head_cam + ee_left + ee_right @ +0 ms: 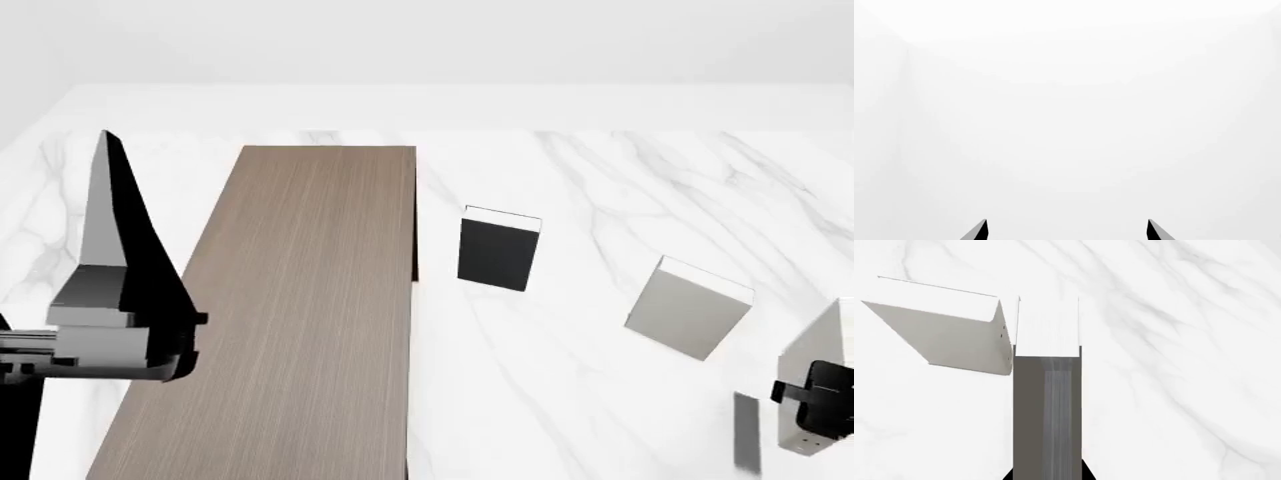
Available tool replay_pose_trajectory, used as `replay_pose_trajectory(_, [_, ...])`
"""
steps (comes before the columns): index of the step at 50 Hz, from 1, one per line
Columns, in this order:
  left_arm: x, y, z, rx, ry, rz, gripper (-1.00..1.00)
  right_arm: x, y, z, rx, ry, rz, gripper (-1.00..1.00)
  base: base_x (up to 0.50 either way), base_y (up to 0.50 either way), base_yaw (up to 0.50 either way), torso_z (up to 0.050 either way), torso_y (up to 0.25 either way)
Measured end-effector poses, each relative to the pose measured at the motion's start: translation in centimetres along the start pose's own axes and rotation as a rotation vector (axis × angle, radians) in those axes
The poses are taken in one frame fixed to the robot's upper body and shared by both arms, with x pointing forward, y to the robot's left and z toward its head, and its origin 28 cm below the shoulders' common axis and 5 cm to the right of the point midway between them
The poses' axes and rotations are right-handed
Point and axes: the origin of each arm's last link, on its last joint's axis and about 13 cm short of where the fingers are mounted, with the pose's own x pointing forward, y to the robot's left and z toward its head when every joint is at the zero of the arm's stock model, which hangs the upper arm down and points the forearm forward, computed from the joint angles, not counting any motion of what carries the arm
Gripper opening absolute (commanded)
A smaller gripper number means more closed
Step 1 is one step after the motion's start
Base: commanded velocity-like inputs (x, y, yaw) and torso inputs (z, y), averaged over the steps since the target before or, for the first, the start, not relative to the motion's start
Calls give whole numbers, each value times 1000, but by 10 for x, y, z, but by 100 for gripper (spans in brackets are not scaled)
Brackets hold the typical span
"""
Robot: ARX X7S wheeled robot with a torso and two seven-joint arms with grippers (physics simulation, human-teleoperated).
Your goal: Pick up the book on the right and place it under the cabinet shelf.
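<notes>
The book is pale off-white and stands upright at the far right edge of the head view, with my right gripper shut on it. In the right wrist view the book runs out from between the black fingers, grey face and white page edge showing. The dark brown cabinet shelf lies long on the marble table, left of centre. My left gripper is raised to the left of the cabinet. It is open and empty, with only white in front of its fingertips.
A black-covered book stands just right of the cabinet. A greyer pale book stands between it and the held book, and it shows close beside the held book in the right wrist view. The white marble table reaches a white wall.
</notes>
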Motion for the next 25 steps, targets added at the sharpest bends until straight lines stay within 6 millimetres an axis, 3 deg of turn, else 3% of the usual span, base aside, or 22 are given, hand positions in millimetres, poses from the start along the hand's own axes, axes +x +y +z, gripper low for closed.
replay_pose_trajectory(25, [-17, 4, 8, -26, -6, 11, 100, -45, 32, -64, -87, 13, 174, -100, 0, 0, 0, 0, 1])
